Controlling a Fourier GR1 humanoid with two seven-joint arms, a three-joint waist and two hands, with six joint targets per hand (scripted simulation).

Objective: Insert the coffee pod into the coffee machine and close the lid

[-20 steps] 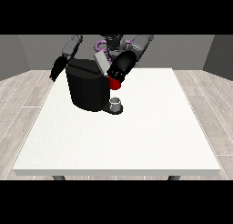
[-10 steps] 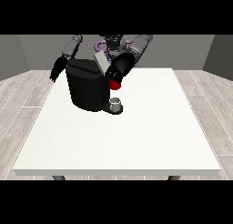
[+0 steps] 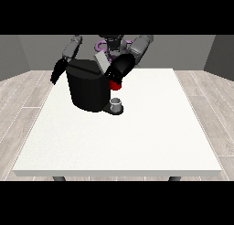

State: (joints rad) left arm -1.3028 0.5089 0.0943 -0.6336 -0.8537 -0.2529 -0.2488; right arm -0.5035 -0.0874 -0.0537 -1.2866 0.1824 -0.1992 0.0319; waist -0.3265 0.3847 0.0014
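A: Start big. What do you have?

B: You have the white table (image 3: 137, 141) filling most of the view, with wood-look floor (image 3: 23, 96) around it. The robot (image 3: 112, 43) stands small at the far edge, arms coming over the table.

A: And on the table?

B: You see the black coffee machine (image 3: 87, 89) near the far left part of the top. A grey lid flap (image 3: 102, 63) stands tilted up at its top. A dark base plate sticks out at the machine's front right, and a small grey cup (image 3: 117, 104) sits on it.

A: Hands?

B: The hand at the view's right (image 3: 118, 71) is at the machine's upper right corner, just beside the raised flap. It reads as a black mass; you cannot tell how its fingers lie or whether they hold anything. The hand at the view's left (image 3: 57, 72) hangs beside the machine's left side, off its wall, pointing down toward the table edge. Its fingers look straight and together, holding nothing.

A: The pod?

B: You cannot pick out a grey pod anywhere; the only small grey thing is that cup on the base plate. A red thing at the machine (image 3: 115, 85) shows right under the hand at the view's right, above the cup.

A: Lid closed?

B: No, you see it up.
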